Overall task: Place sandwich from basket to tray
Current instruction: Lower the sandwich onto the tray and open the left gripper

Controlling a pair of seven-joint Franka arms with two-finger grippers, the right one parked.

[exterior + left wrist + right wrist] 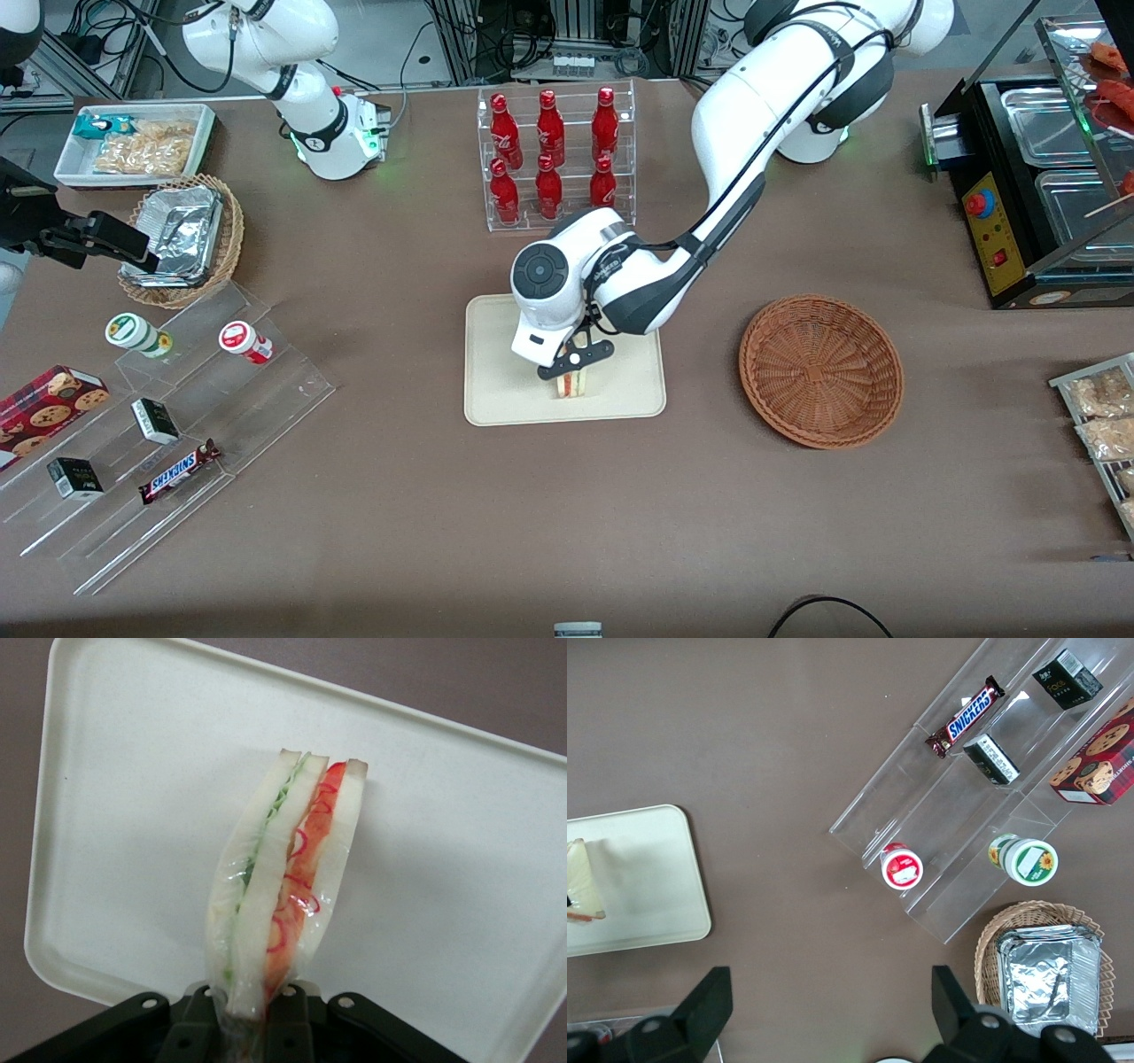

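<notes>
The sandwich (283, 895), a plastic-wrapped wedge of white bread with green and red filling, stands on its edge over the cream tray (461, 842). My gripper (245, 1028) is shut on the wrapped end of the sandwich, with both black fingers pressed against it. In the front view the gripper (568, 370) hangs over the middle of the tray (505, 390), and the sandwich (573, 384) touches or nearly touches the tray surface. The reddish-brown basket (821, 369) lies beside the tray toward the working arm's end, with nothing in it.
A clear rack of red bottles (555, 156) stands farther from the camera than the tray. A clear stepped shelf with snacks (177, 425) and a tan basket holding a foil container (182, 237) lie toward the parked arm's end. A black food warmer (1028, 186) stands toward the working arm's end.
</notes>
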